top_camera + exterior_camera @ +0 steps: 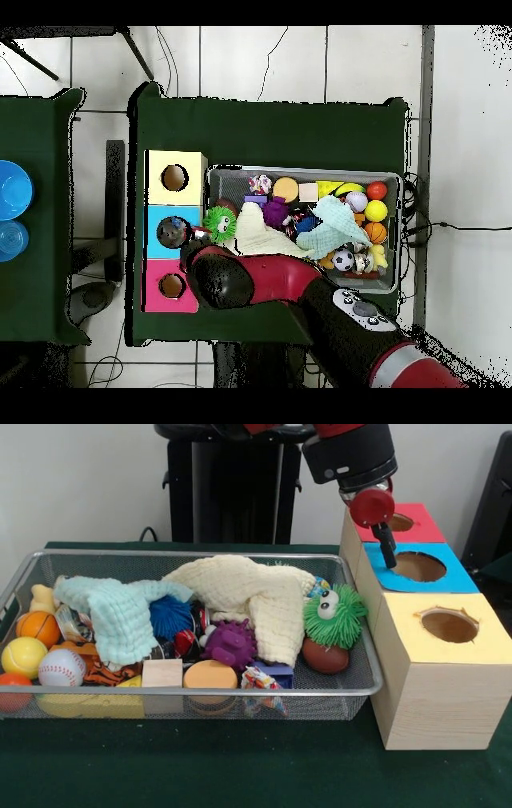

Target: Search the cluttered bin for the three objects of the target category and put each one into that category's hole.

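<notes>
The wire mesh bin [200, 694] is full of toys; it also shows in the overhead view [305, 170]. One crinkly clear packet [261, 682] with blue and red print lies at the bin's front wall, also seen from overhead [260, 184]. A second shiny packet [72, 624] seems to lie at the left under the blue cloth. My gripper [388, 550] hangs over the hole of the blue-topped box [448, 580], outside the bin. In the overhead view my gripper [180, 235] is over the blue box [158, 222]. I see nothing in it.
Three wooden boxes stand in a row right of the bin: red top [424, 526], blue top, yellow top [480, 634]. A cream cloth [256, 596] and a light blue cloth [120, 616] cover much of the bin. A green fuzzy toy [334, 616], balls and blocks lie around them.
</notes>
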Controlling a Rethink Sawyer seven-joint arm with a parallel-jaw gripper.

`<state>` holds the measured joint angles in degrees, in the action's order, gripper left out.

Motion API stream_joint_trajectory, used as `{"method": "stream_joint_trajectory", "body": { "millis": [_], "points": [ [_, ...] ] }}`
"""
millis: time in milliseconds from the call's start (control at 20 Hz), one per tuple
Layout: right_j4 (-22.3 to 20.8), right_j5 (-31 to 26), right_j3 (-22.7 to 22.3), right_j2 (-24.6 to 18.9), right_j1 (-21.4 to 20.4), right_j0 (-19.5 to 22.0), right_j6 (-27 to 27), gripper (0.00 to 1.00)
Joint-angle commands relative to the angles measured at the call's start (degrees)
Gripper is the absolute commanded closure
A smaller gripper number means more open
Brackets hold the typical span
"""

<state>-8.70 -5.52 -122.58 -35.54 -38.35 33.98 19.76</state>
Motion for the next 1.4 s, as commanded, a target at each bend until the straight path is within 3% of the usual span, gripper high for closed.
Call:
{"method": "stream_joint_trajectory", "body": {
  "millis": [50, 600, 950, 1200, 1400],
  "points": [
    [1.9, -1.6, 2.2, 6.8, 2.1, 0.0, 17.0, 0.0],
    [2.3, -1.5, 2.5, 6.9, 1.3, 0.2, 16.2, 0.0],
    [5.4, -2.1, 1.3, 5.9, -2.7, 1.8, 18.8, 0.0],
    [6.6, -1.8, 1.4, 6.6, -3.3, 1.5, 19.1, 0.0],
    [8.4, -3.3, 1.0, 4.6, -4.2, 3.2, 19.0, 0.0]
  ]
}}
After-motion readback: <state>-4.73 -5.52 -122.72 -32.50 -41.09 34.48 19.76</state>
